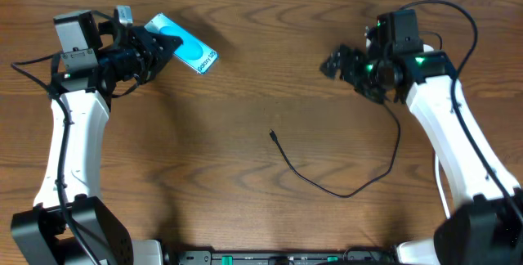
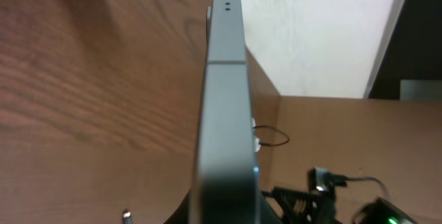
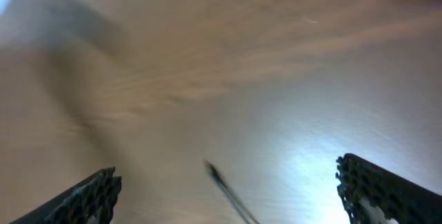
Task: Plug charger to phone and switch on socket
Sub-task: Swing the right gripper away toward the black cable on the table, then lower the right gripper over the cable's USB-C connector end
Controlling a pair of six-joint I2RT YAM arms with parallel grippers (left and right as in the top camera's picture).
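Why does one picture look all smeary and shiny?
Right wrist view: the table is smeared by blur, with white glare bottom right; the charger tip is a fuzzy dark streak. Left wrist view: the phone looks soft at its near edge. Overhead view: sharp except for the blurred right gripper, with only faint shadows.

Wooden table — black charger
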